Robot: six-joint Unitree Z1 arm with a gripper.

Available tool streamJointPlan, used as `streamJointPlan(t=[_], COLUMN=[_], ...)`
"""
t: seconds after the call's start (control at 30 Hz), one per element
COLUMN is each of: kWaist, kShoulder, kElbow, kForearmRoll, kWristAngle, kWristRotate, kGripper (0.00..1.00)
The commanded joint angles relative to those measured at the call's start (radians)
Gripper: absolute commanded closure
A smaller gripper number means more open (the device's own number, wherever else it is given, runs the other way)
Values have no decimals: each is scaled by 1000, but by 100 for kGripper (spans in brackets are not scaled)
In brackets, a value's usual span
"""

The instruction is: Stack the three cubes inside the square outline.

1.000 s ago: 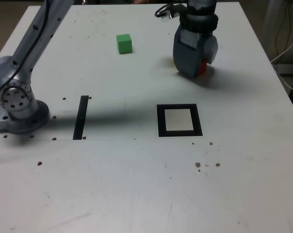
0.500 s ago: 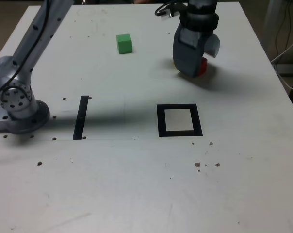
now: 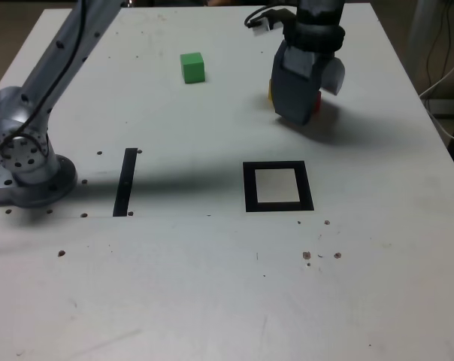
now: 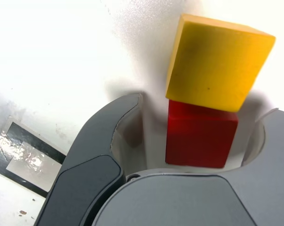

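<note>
My gripper (image 3: 298, 101) hangs low over the table's far right in the exterior view, beyond the square outline (image 3: 278, 186). Its jaws stand open around the red cube (image 4: 201, 136), with a gap on each side. The yellow cube (image 4: 217, 63) sits against the red one just past the fingertips; I cannot tell whether it rests on it or beside it. From outside, only slivers of the red cube (image 3: 318, 100) and the yellow cube (image 3: 270, 92) show past the gripper body. The green cube (image 3: 192, 67) stands alone, far left of the gripper.
The arm's base (image 3: 28, 162) sits at the exterior view's left, and the arm reaches across the far side of the table. A narrow black strip (image 3: 125, 182) lies between the base and the square outline. Cables hang off the table's right edge.
The jaws have opened off the red cube. The gripper has shifted slightly and now covers more of the red cube in the exterior view.
</note>
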Motion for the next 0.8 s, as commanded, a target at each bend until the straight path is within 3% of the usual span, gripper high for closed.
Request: streamJointPlan(t=[0.0, 0.77], kWaist=[2, 4], kShoulder=[5, 3], kElbow=[-1, 4], kForearmRoll=[2, -7], kWristAngle=[-1, 24], kWristRotate=[-2, -6], kGripper=[23, 67])
